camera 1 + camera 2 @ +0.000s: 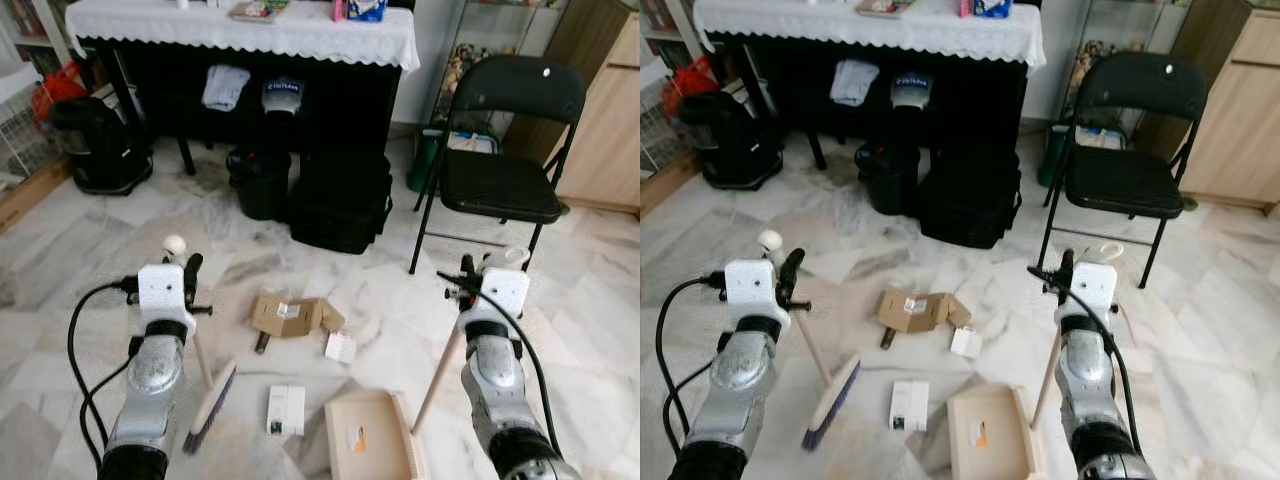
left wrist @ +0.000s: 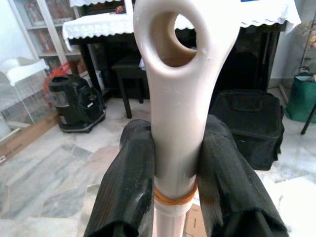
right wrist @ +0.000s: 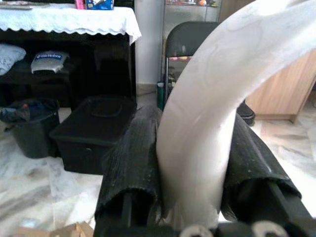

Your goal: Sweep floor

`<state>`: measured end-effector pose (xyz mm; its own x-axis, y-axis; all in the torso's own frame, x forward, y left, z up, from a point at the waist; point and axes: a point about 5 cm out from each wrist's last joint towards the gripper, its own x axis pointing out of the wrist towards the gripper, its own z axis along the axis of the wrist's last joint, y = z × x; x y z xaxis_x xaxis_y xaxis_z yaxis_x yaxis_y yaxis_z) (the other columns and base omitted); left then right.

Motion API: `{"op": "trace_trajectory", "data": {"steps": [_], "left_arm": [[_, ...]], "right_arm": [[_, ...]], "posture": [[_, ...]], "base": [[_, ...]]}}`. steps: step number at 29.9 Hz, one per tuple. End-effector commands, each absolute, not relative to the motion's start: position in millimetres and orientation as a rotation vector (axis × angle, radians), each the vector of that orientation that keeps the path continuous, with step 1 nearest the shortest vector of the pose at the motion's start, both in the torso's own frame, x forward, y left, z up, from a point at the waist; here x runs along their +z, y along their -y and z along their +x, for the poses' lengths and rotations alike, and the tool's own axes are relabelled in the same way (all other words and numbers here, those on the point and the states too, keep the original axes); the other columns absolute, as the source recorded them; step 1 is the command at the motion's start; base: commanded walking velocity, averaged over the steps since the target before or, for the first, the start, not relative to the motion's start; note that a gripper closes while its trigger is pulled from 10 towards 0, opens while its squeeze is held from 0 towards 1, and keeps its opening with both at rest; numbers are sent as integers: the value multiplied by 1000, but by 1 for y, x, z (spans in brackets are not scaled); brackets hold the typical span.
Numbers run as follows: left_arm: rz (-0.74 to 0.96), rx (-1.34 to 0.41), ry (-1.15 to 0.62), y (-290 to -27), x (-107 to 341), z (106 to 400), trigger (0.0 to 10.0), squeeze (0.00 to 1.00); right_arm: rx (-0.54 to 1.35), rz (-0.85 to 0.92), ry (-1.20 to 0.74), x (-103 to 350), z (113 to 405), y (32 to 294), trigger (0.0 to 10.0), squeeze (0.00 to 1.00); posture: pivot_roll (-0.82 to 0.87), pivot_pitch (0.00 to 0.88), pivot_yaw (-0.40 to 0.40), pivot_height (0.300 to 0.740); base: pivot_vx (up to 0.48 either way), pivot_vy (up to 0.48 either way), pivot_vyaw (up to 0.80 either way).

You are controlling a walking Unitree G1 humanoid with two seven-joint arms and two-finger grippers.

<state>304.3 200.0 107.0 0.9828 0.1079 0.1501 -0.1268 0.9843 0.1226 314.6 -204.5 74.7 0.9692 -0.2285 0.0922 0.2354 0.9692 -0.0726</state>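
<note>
Left eye view puts my left pincer [image 1: 190, 285] clenched on the broom handle [image 2: 177, 123], brush head [image 1: 210, 405] resting on the marble floor [image 1: 80, 270] at 7 o'clock. My right pincer [image 1: 468, 278] is clamped on the dustpan handle [image 3: 207, 143], with the dustpan [image 1: 370, 435] flat at 5 o'clock. Cardboard scraps [image 1: 285, 316] and a small box [image 1: 286, 409] lie between them. Open floor runs toward 12 o'clock up to the bin [image 1: 258, 182], black case [image 1: 340, 200] and folding chair [image 1: 500, 150].
</note>
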Motion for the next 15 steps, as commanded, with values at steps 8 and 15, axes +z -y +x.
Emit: {"op": "trace_trajectory", "data": {"steps": [8, 15], "left_arm": [[146, 138, 179, -204, 114, 304, 10000, 0], [147, 144, 177, -205, 114, 304, 10000, 0]], "right_arm": [[-230, -86, 111, 81, 318, 205, 10000, 0], [-229, -86, 111, 81, 318, 205, 10000, 0]], "posture": [[111, 0, -38, 740], [110, 0, -38, 740]], "base": [[275, 0, 0], [284, 0, 0]]}}
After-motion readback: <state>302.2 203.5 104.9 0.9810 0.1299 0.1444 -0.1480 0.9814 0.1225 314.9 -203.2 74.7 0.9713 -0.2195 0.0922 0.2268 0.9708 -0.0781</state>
